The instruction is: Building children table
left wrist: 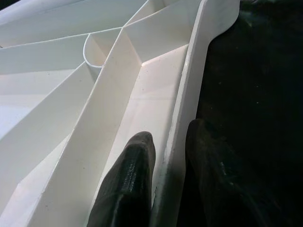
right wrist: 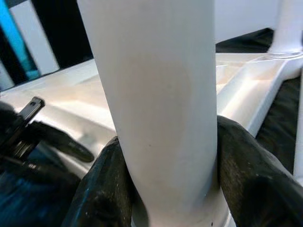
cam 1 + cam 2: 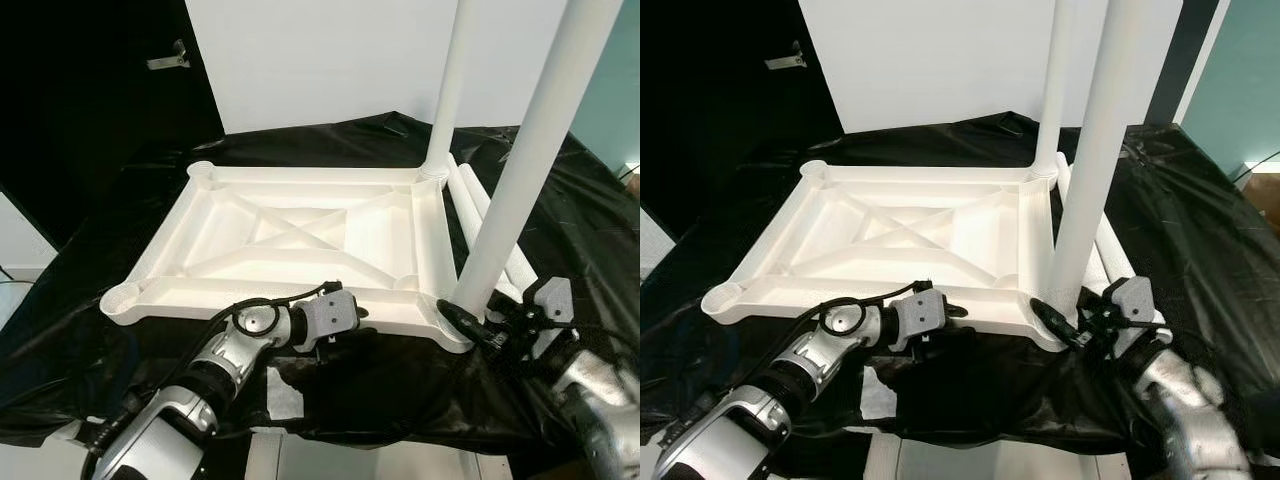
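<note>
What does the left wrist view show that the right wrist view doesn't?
Left wrist view: the left end effector pinching the near rim of the upturned white tabletop, one finger inside, one outside.

Right wrist view: the right end effector clamped around the near white leg at its corner socket, with a second upright leg standing at the far corner.

Both: the tabletop's ribbed white underside and the black sheet beneath it.

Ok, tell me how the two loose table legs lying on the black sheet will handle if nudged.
The loose table legs look like smooth round tubes, so they would probably roll. The crumpled black sheet may slow them. They seem like hollow plastic, likely light and stiff.
</note>
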Controlling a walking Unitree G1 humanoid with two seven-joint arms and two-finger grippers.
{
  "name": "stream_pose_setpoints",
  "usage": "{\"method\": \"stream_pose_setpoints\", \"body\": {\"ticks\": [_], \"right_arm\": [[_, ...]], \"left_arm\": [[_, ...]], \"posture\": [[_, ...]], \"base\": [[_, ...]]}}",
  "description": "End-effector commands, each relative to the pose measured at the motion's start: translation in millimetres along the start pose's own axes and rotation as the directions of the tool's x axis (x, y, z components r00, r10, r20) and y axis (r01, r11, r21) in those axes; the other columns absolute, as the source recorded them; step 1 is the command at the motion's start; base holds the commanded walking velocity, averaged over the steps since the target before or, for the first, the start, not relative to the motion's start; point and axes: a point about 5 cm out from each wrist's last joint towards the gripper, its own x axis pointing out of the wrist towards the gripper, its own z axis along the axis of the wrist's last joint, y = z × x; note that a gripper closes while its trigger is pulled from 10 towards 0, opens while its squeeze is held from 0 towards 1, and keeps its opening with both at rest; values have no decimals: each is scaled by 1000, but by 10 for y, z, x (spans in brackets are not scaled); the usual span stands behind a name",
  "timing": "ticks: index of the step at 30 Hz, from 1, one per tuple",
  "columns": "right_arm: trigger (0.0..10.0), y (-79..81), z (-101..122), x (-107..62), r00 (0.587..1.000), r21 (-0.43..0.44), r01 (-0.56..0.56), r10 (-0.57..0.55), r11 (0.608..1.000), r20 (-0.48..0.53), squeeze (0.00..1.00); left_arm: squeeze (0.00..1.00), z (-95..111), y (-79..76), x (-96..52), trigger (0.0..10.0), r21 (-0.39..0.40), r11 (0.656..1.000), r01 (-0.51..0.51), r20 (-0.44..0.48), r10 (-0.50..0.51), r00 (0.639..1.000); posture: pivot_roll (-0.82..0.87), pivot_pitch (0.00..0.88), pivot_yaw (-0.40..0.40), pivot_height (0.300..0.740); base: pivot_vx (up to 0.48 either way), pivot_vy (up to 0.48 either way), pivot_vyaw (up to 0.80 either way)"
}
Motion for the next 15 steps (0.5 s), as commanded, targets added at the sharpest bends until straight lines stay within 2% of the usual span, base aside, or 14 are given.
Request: {"method": "stream_pose_setpoints", "body": {"ticks": [1, 3, 5, 6, 8, 9, 10, 12, 13, 14, 15], "right_arm": [[0, 122, -95, 36, 1000, 54, 11, -10, 998, -25, 0], [0, 245, -133, 44, 994, 102, 110, -110, 989, -7, 0], [0, 245, -133, 44, 994, 102, 110, -110, 989, -7, 0], [0, 287, -147, 44, 983, 120, 182, -183, 976, -3, 0], [0, 287, -147, 44, 983, 120, 182, -183, 976, -3, 0], [0, 294, -158, 42, 964, 126, 264, -266, 956, -2, 0], [0, 221, -171, 12, 897, 93, 440, -441, 893, -16, 0], [0, 221, -171, 12, 897, 93, 440, -441, 893, -16, 0], [0, 169, -180, -19, 833, 65, 552, -552, 831, -23, 0], [0, 114, -186, -64, 751, 36, 661, -660, 750, -31, 0], [0, 114, -186, -64, 751, 36, 661, -660, 750, -31, 0]], "left_arm": [[0, -312, -402, 36, 10000, -102, 962, 253, -120, -265, 957], [0, -312, -404, 39, 10000, -103, 962, 254, -120, -265, 957], [0, -312, -404, 39, 10000, -103, 962, 254, -120, -265, 957], [0, -310, -402, 41, 10000, -103, 962, 254, -120, -265, 957], [0, -310, -402, 41, 10000, -103, 962, 254, -120, -265, 957], [0, -310, -400, 42, 10000, -102, 962, 254, -121, -265, 957], [0, -308, -402, 48, 10000, -100, 961, 257, -122, -268, 956], [0, -308, -402, 48, 10000, -100, 961, 257, -122, -268, 956], [0, -307, -404, 52, 10000, -99, 961, 259, -123, -270, 955], [0, -305, -408, 57, 10000, -98, 961, 260, -122, -271, 955], [0, -305, -408, 57, 10000, -98, 961, 260, -122, -271, 955]], "posture": [[-152, 25, 37, 740], [-153, 26, 38, 740], [-153, 26, 38, 740], [-154, 26, 39, 740], [-154, 26, 39, 740], [-156, 26, 43, 740], [-158, 27, 43, 740], [-158, 27, 43, 740], [-158, 27, 43, 740], [-154, 29, 36, 740], [-154, 29, 36, 740]], "base": [[0, 0, 0], [0, 0, 0], [0, 0, 0], [0, 0, 0], [0, 0, 0], [0, 0, 0], [0, 0, 0], [0, 0, 0], [0, 0, 0], [0, 0, 0], [0, 0, 0]]}}
